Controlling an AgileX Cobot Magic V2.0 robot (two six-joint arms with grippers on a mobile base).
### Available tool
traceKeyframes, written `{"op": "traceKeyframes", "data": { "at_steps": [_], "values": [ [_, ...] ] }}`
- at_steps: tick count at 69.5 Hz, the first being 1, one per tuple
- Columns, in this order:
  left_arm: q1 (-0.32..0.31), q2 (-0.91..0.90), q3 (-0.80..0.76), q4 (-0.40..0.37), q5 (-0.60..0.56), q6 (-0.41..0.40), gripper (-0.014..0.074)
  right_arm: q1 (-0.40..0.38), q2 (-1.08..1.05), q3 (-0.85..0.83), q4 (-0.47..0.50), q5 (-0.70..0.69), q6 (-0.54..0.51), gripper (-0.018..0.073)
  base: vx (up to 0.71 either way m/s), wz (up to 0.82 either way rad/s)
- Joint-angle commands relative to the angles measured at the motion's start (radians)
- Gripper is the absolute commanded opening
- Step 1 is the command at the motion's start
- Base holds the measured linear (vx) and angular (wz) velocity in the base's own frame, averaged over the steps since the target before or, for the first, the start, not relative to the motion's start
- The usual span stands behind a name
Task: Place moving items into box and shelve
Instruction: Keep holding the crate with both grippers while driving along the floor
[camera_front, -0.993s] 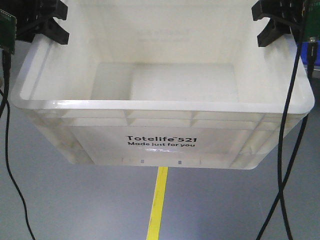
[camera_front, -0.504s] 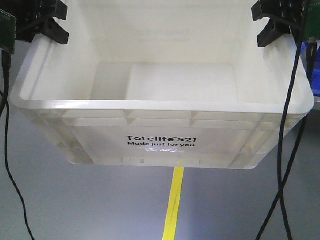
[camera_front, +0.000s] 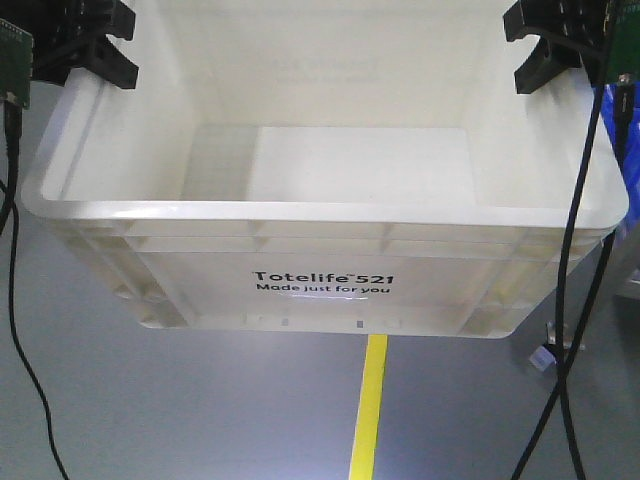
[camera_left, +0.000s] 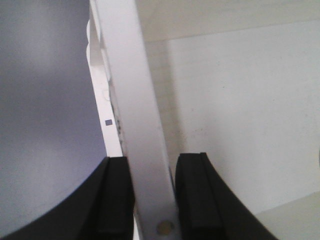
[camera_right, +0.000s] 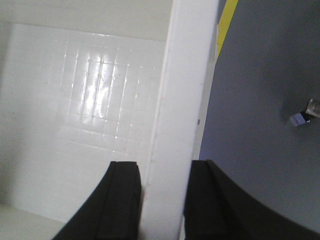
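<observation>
The box (camera_front: 320, 280) hangs clear above the grey floor (camera_front: 150, 400), carried by its two side walls, with its printed long side facing the front camera. It is a large white plastic tote, slightly translucent, with a broad ribbed rim and black lettering reading "Totelife 521 Made just for you"; its walls look smooth and pale, and nothing shows on the part of its bottom that is in view. The left tool (camera_left: 152, 165) is clamped over the left wall, one black finger outside and one inside, and the right tool (camera_right: 162, 170) pinches the right wall the same way. The step in hand appears to be carrying the tote toward a shelf, and doing it well likely means holding both arms at one height and one spacing, so the thin walls neither flex nor slip out of the pinch, and moving the base gently. Black cables (camera_front: 15, 300) hang down on either side, a yellow line (camera_front: 370, 410) runs along the floor below, and a blue bin (camera_front: 632, 130) shows at the right edge
</observation>
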Motion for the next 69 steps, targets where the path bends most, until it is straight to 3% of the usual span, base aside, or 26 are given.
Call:
{"op": "traceKeyframes", "data": {
  "at_steps": [1, 69],
  "values": [
    [-0.032, -0.056, -0.040, -0.252, -0.097, 0.006, -0.0004, 0.023, -0.050, -0.044, 0.223, -0.016, -0.009, -0.0004, 0.58, -0.06],
    [-0.032, -0.056, -0.040, -0.252, -0.097, 0.006, -0.0004, 0.023, -0.050, -0.044, 0.224, -0.012, -0.009, -0.0004, 0.59, -0.06]
  ]
}}
